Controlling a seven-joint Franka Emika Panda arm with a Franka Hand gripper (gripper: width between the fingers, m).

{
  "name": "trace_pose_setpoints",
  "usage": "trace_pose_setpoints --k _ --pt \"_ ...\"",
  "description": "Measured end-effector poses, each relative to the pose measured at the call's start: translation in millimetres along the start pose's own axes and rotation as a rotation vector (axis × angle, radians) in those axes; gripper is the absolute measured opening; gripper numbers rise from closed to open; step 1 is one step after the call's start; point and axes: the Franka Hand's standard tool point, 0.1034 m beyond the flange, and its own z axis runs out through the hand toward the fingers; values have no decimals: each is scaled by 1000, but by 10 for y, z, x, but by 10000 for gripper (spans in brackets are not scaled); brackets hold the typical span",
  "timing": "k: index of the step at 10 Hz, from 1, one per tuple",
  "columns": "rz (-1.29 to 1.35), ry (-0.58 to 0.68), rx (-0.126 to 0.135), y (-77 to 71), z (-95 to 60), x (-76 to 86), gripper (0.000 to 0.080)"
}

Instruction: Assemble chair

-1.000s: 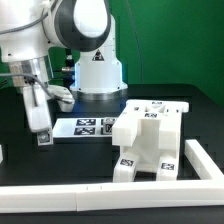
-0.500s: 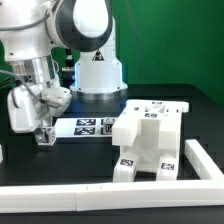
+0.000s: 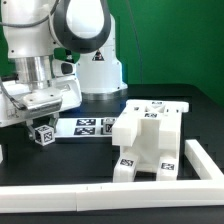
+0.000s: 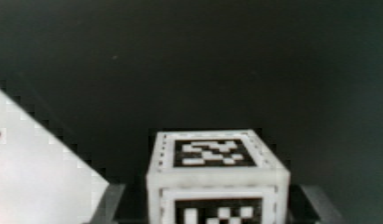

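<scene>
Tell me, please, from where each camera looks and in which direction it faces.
Exterior view: off the arm, in front of the robot base, facing it across the table; shows the arm, its gripper and the partly built chair.
Wrist view: on the wrist, looking along the fingers at the black table; only finger edges show.
Shared: the tagged white block held in the gripper.
</scene>
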Motion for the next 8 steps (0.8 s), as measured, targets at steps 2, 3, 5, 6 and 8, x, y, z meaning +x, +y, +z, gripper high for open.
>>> trace_pose_setpoints --k 2,3,5,6,8 --pt "299 8 15 -23 33 77 281" --pt "462 20 31 -15 82 138 277" --pt "615 54 140 -17 76 179 277" --pt "568 54 131 -20 74 185 277" --pt "500 58 133 -40 56 213 341"
